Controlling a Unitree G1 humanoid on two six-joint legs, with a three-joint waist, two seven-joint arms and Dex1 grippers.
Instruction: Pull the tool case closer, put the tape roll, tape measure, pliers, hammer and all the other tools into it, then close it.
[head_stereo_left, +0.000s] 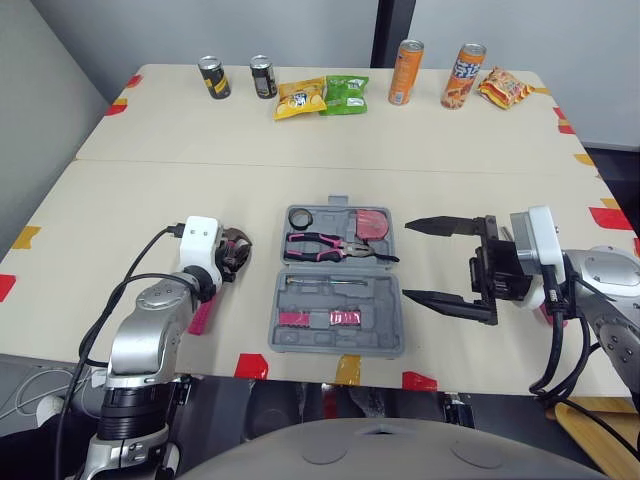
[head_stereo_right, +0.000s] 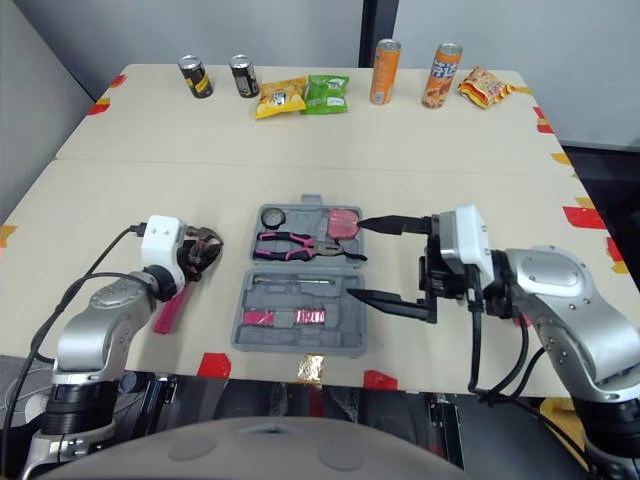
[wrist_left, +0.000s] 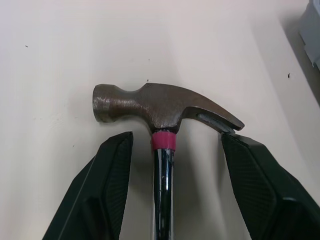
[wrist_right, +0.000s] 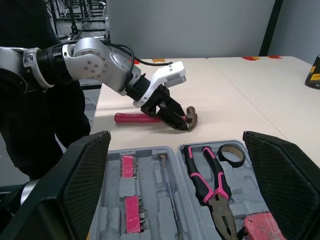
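A hammer (wrist_left: 160, 107) lies flat on the table (head_stereo_left: 150, 200). Its steel neck runs between the fingers of the left pincer (wrist_left: 176, 141), with the head just past the fingertips. The pincer is open and holds nothing, with a clear gap on either side of the neck. For a good grip it should probably settle lower and close squarely on the neck below the head, so the heavy end does not swing. The open case (head_stereo_left: 385, 335) sits to that pincer's right. Beyond it the right pincer (head_stereo_left: 407, 260) gapes wide and empty.
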